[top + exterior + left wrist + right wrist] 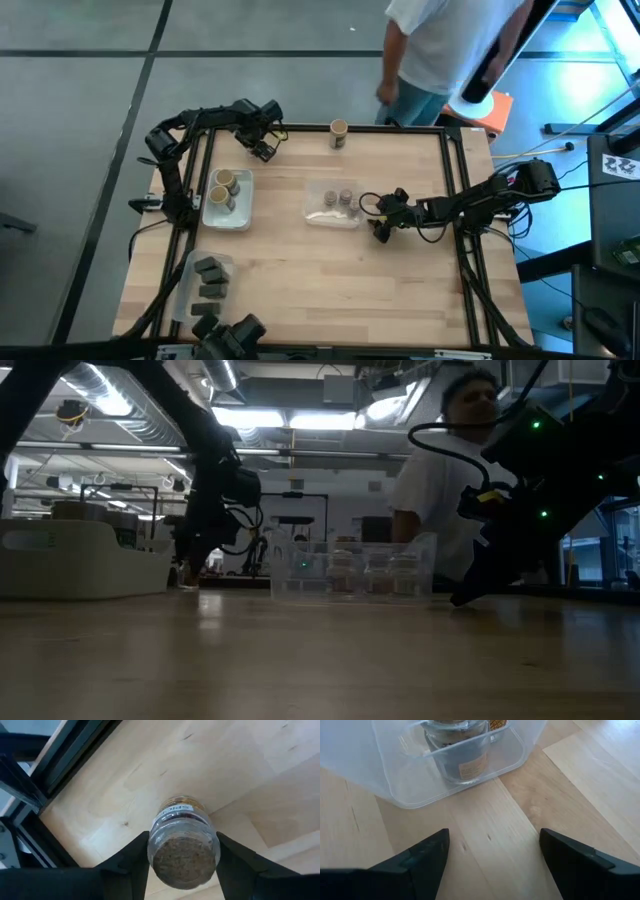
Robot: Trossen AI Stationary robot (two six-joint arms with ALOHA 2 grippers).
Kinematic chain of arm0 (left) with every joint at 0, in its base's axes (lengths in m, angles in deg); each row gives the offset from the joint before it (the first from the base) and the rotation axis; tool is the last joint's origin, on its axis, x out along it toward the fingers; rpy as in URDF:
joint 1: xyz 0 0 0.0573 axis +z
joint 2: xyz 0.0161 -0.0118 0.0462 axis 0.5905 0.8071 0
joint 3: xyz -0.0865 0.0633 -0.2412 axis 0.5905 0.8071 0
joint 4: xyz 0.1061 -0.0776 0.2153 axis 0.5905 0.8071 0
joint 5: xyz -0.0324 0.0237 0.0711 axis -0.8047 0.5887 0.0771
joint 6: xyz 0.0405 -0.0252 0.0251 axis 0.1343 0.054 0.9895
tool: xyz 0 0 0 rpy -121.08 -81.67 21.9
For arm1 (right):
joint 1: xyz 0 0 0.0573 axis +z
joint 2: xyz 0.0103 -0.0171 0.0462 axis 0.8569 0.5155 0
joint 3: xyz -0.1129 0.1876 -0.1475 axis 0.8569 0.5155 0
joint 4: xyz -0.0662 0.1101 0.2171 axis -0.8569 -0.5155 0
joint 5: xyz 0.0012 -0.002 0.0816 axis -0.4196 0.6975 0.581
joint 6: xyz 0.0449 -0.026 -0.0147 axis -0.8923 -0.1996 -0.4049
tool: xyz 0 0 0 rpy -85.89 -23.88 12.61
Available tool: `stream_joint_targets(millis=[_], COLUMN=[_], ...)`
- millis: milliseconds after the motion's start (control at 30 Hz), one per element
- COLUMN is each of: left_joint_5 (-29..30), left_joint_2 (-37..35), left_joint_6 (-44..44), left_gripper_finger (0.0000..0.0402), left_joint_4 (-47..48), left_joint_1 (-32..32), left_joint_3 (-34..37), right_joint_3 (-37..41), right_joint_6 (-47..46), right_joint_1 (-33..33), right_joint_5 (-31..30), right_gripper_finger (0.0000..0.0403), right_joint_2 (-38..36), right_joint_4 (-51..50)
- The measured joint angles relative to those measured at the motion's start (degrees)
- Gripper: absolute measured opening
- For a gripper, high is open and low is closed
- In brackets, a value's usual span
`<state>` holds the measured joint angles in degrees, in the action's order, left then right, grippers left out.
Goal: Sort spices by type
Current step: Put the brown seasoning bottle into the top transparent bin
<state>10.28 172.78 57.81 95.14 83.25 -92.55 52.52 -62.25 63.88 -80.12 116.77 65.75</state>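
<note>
Packets (210,280) lay in a tray left of the middle clear tray (322,216). Farther back, between the packets and the clear tray, the left gripper (182,865) clamped a spice jar (183,846). Right of that tray, the right gripper (492,855) gaped wide.

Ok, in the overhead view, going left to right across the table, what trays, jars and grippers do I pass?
Tray of dark packets → tray of tan-topped jars → left gripper holding a jar → lone jar → middle tray → right gripper, open.

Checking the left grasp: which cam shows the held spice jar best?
Left wrist view: the spice jar fills the frame between the left gripper's fingers, label readable. The high view shows only the gripper hiding it; the low view is too dark; the right wrist view misses it.
</note>
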Motion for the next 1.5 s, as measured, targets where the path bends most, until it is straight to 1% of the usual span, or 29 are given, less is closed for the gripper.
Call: stream_joint_targets(millis=[133, 333, 467, 600, 767, 1000, 1133, 1333, 1500], left_joint_5=[-0.17, -0.26, -0.19, -0.26, -0.54, -1.3, -3.04, -3.95, -4.78], left_joint_2=[-1.3, -6.54, -9.84, -11.14, -11.28, -11.22, -10.65, -8.7, -6.24], left_joint_6=[0.66, 0.04, -0.39, -1.03, 1.23, 2.3, 0.97, -1.84, -2.36], left_gripper_finger=[0.0166, 0.0165, 0.0166, 0.0167, 0.0166, 0.0166, 0.0165, 0.0166, 0.0167], left_joint_4=[-0.01, 0.27, 0.1, -0.25, -3.41, -10.15, -13.56, -14.5, -14.7], left_joint_1=[-2.41, -8.75, -13.9, -19.53, -26.63, -34.14, -36.55, -38.99, -39.97], left_joint_3=[0.08, -0.48, -2.99, -6.52, -10.56, -11.67, -11.69, -11.69, -11.69], right_joint_3=[0.0, 0.0, 0.02, 0.02, 0.02, 0.02, 0.02, 0.02, 0.0], right_joint_6=[0.0, 0.0, 0.0, 0.0, 0.0, 0.14, 0.16, 0.19, 0.2], right_joint_1=[-0.02, -0.02, -0.02, -0.02, -0.02, -0.02, -0.02, -0.04, -0.04], right_joint_5=[0.0, -0.3, -0.44, -0.46, -0.48, -0.48, -0.46, -0.04, -0.04], right_gripper_finger=[0.031, 0.031, 0.031, 0.031, 0.031, 0.031, 0.031, 0.031, 0.031], right_joint_2=[0.0, 0.0, 0.0, 0.02, 0.02, 0.01, 0.01, 0.01, 0.01], right_joint_4=[0.02, 0.04, 0.04, 0.07, 0.07, 0.07, 0.07, 0.04, 0.08])
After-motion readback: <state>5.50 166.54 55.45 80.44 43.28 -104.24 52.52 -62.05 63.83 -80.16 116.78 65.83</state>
